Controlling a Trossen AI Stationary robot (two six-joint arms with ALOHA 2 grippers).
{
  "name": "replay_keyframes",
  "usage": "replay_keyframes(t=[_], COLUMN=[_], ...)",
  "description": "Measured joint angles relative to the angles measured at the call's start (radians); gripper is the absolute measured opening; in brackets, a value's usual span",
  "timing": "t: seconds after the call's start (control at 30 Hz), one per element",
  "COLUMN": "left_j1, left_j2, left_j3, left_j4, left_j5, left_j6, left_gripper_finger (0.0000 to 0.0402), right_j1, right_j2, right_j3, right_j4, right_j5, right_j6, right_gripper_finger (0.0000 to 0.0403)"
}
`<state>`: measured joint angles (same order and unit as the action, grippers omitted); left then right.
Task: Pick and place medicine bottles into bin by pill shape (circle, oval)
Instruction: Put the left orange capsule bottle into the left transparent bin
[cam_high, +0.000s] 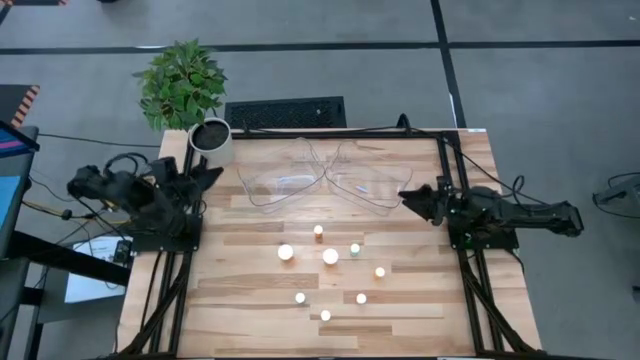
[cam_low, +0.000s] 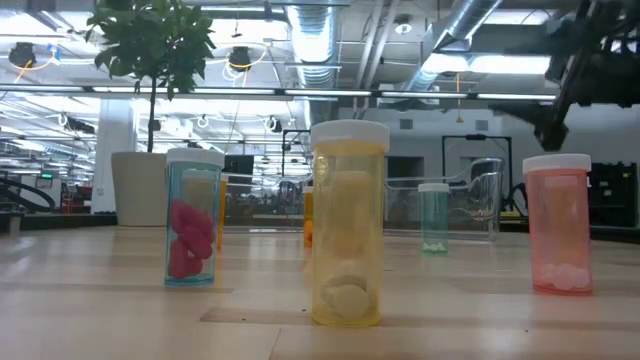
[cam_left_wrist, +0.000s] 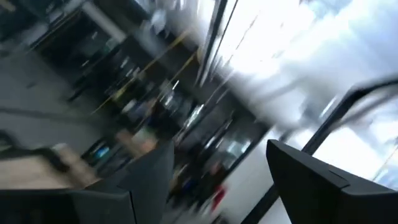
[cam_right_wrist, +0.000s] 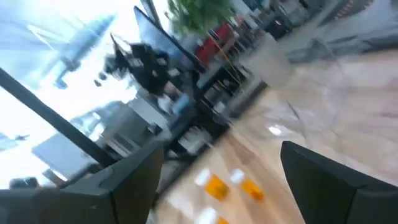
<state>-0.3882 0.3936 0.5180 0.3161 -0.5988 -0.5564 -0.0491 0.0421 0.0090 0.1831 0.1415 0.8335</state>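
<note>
Medicine bottles all stand loose mid-table, none yet in the clear bins. Left gripper and right gripper hang open and empty at the table's sides; sorting hasn't begun, I'd say, so next comes a reach down to one bottle.

Two dark robot arms at the table's side edges

The left arm, black and jointed, trails looped black cables at frame left; the right arm is matte black on a black frame.
</note>
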Motion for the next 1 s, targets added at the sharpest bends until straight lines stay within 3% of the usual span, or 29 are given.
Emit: replay_keyframes(t=[0.1, 0.23, 0.37, 0.57, 0.8, 1.0], left_j1=[0.0, 0.0, 0.0, 0.001, 0.005, 0.01], left_j2=[0.127, 0.315, 0.509, 0.766, 1.03, 1.125], left_j3=[0.155, 0.334, 0.426, 0.434, 0.434, 0.435], left_j4=[-0.279, -0.66, -0.869, -0.911, -0.833, -0.772], left_j5=[0.0, 0.021, 0.091, 0.23, 0.25, 0.251], left_j6=[-0.032, -0.133, -0.162, -0.102, 0.093, 0.139], left_gripper_finger=[0.0272, 0.0312, 0.0338, 0.0334, 0.0325, 0.0324], right_j1=[-0.001, -0.001, -0.001, -0.001, -0.001, -0.001], right_j2=[0.0, 0.004, 0.039, 0.086, 0.091, 0.091], right_j3=[0.033, 0.132, 0.227, 0.289, 0.29, 0.29], right_j4=[0.039, 0.017, -0.054, -0.096, -0.134, -0.133], right_j5=[0.008, 0.018, 0.021, 0.02, 0.02, 0.019], right_j6=[0.023, -0.081, -0.19, -0.214, -0.214, -0.206], right_gripper_finger=[0.0333, 0.0333, 0.0333, 0.0333, 0.0333, 0.0333])
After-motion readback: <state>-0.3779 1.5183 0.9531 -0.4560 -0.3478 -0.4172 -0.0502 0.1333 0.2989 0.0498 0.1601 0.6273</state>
